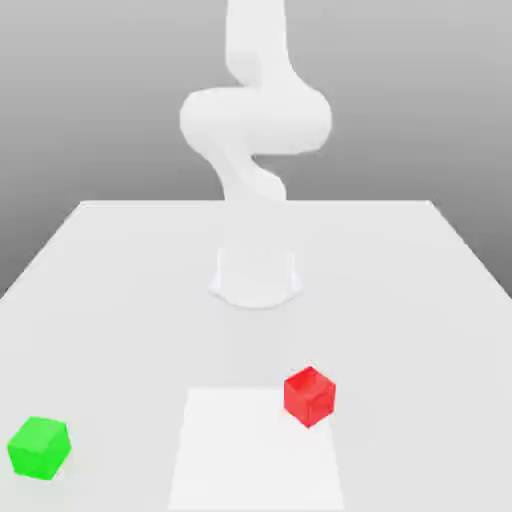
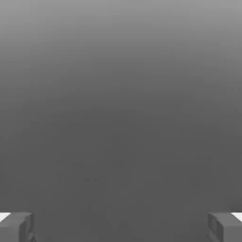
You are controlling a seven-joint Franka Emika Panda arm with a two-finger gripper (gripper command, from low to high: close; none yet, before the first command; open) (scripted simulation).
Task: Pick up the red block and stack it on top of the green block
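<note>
Waiting Blocks, Parted Hand

Your hand (image 2: 121, 228) has its fingers spread wide, nothing between them. You have the red block (image 1: 310, 397) over the white patch's (image 1: 255, 455) edge on the tabletop (image 1: 130, 320); the green block (image 1: 40, 448) sits apart, toward the exterior view's left.

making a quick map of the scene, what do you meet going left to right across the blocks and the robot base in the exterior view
green block → robot base → red block
</note>
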